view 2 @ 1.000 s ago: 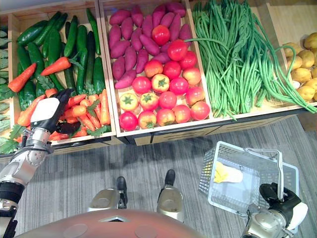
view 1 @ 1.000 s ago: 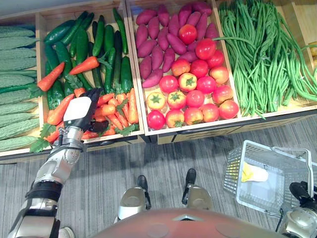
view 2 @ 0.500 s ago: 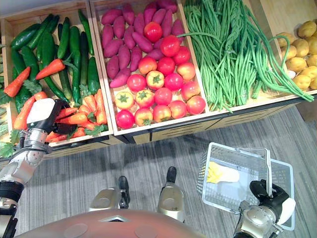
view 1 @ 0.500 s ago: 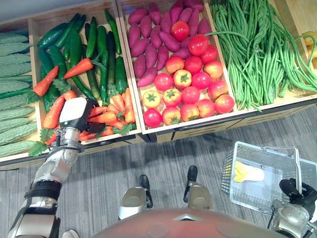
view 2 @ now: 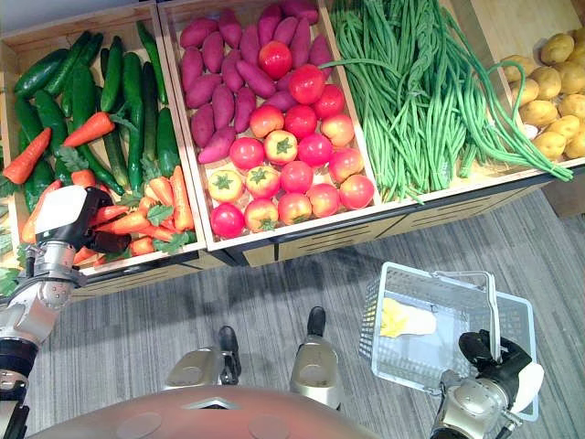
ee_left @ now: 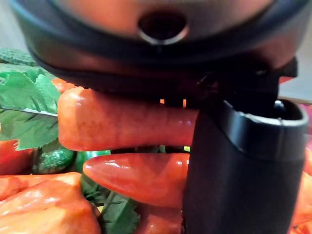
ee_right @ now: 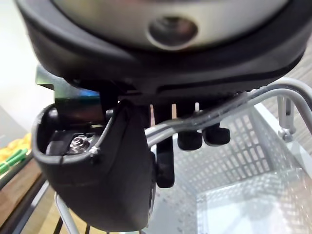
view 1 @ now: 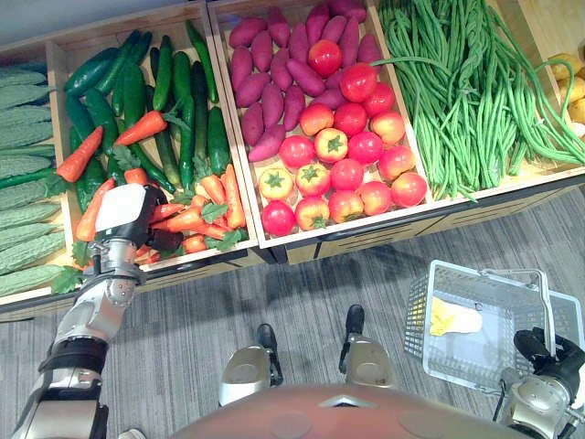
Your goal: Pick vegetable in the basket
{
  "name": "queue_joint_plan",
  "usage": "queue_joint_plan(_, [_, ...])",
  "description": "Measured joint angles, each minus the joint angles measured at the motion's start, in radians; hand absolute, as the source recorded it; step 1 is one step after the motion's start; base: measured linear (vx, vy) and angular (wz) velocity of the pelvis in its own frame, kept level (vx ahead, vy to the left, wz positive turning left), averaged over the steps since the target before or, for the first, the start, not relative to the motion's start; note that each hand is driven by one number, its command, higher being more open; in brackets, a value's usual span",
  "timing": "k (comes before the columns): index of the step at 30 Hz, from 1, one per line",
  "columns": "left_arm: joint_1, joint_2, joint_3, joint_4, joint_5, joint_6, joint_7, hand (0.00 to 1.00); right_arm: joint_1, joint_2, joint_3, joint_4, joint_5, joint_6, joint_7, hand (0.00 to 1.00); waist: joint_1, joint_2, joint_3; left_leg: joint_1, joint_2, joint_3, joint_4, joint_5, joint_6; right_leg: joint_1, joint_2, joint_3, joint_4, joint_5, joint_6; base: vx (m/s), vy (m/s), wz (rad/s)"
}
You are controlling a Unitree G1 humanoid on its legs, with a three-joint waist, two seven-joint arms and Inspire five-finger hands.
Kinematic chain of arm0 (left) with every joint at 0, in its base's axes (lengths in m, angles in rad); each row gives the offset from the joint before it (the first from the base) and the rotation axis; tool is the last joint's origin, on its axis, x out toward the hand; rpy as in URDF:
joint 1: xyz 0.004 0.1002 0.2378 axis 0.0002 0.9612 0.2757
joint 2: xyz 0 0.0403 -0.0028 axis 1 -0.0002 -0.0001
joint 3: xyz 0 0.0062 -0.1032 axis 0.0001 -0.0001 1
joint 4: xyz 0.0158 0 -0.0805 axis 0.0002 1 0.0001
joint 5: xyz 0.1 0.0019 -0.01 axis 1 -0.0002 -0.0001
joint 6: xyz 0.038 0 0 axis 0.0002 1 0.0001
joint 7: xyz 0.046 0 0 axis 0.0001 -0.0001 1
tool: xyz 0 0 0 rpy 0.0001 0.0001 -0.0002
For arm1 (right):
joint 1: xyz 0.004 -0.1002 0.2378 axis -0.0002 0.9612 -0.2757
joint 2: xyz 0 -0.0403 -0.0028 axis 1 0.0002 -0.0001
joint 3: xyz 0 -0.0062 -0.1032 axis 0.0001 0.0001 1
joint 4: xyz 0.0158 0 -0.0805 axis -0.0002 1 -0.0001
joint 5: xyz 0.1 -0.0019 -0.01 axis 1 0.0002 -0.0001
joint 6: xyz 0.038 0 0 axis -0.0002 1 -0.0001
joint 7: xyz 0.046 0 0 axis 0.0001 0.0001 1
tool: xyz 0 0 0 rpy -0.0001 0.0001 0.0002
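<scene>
floor: grey floor [view 1: 183, 315] under a wooden produce stand [view 1: 196, 267], with a carrot pile at the frame's lower left.
left robot hand [view 1: 128, 212]: down in the pile, thumb and palm clamped on one carrot [ee_left: 122, 119]; looks set for lift-out.
right robot hand [view 2: 489, 352]: fingers wrapped round the handle [ee_right: 273, 95], so the basket [view 1: 420, 320] hangs mouth-up at lower right.
basket contents: yellow-and-white item [view 1: 454, 320]; carrot not yet in.

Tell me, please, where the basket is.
In the eye views the basket hangs at lower right from the right hand, over the floor before the green beans.
</scene>
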Motion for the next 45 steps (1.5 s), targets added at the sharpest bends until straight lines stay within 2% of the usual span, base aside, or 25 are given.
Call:
queue_joint_plan(4, [0.002, -0.002, 0.054, -0.037, 0.0, 0.029, 0.001, 0.0, -0.001, 0.006, -0.001, 0.008, 0.0, 0.0, 0.0, 0.0, 0.001, -0.001, -0.001, -0.002, -0.001, -0.004, -0.002, 0.007, 0.001, 0.002, 0.002, 0.002, -0.005, 0.012, -0.003, -0.05, -0.013, 0.02])
queue_joint_plan(10, [0.002, -0.007, 0.156, -0.174, -0.004, 0.049, 0.057, 0.0, -0.001, 0.025, -0.006, 0.031, 0.0, 0.0, 0.002, 0.0, 0.005, -0.011, -0.01, -0.007, -0.002, -0.015, -0.003, 0.016, 0.002, 0.017, 0.013, 0.004, -0.04, 0.034, -0.006, -0.07, -0.026, 0.02])
queue_joint_plan(15, [0.002, -0.012, 0.16, -0.248, -0.005, 0.061, 0.075, 0.0, -0.004, 0.025, -0.01, 0.068, 0.002, 0.0, 0.002, 0.0, 0.003, -0.023, -0.036, -0.018, -0.003, -0.018, -0.004, 0.018, 0.001, 0.017, 0.015, 0.008, -0.054, 0.038, -0.009, -0.05, -0.024, 0.01])
queue_joint_plan(19, [0.003, -0.047, 0.161, -0.317, -0.009, 0.06, 0.078, 0.0, -0.011, 0.025, -0.012, 0.098, 0.003, 0.001, 0.002, 0.0, 0.002, -0.033, -0.049, -0.017, -0.004, -0.018, -0.001, 0.02, 0.002, 0.017, 0.015, 0.013, -0.054, 0.039, -0.011, -0.01, -0.003, 0.0])
queue_joint_plan(25, [0.011, -0.051, 0.169, -0.372, -0.013, 0.056, 0.079, 0.0, -0.028, 0.025, -0.012, 0.103, 0.003, 0.001, 0.003, 0.0, -0.001, -0.037, -0.052, -0.008, -0.007, -0.013, -0.001, 0.02, 0.002, 0.019, 0.015, 0.027, -0.055, 0.041, -0.013, -0.02, -0.007, -0.03])
queue_joint_plan(29, [0.031, -0.1, 0.198, -0.416, -0.024, 0.053, 0.096, 0.0, -0.037, 0.025, -0.012, 0.106, 0.003, 0.001, 0.003, 0.0, -0.001, -0.039, -0.053, -0.004, -0.009, -0.01, -0.003, 0.02, 0.002, 0.021, 0.015, 0.032, -0.056, 0.041, -0.013, -0.01, -0.006, -0.02])
queue_joint_plan(37, [0.036, -0.246, 0.299, -0.508, -0.313, 0.054, 0.156, 0.0, -0.07, 0.025, -0.033, 0.186, 0.004, 0.003, 0.003, 0.0, -0.008, -0.058, -0.07, 0.005, -0.016, -0.012, -0.003, 0.018, 0.003, 0.036, 0.016, 0.033, -0.066, 0.042, -0.014, 0.0, -0.001, 0.0])
queue_joint_plan(41, [0.036, -0.287, 0.319, -0.557, -0.468, 0.051, 0.193, 0.0, -0.073, 0.025, -0.044, 0.215, 0.004, 0.005, 0.004, 0.0, -0.007, -0.06, -0.072, 0.012, -0.016, -0.012, -0.003, 0.017, 0.003, 0.042, 0.016, 0.033, -0.066, 0.042, -0.014, -0.03, -0.013, 0.0])
queue_joint_plan(45, [0.04, -0.314, 0.319, -0.581, -0.597, 0.037, 0.193, 0.0, -0.074, 0.025, -0.051, 0.229, 0.008, 0.007, 0.016, 0.0, -0.013, -0.059, -0.072, 0.015, -0.013, -0.013, -0.004, 0.013, 0.003, 0.05, 0.016, 0.033, -0.066, 0.042, -0.014, -0.04, -0.017, 0.0])
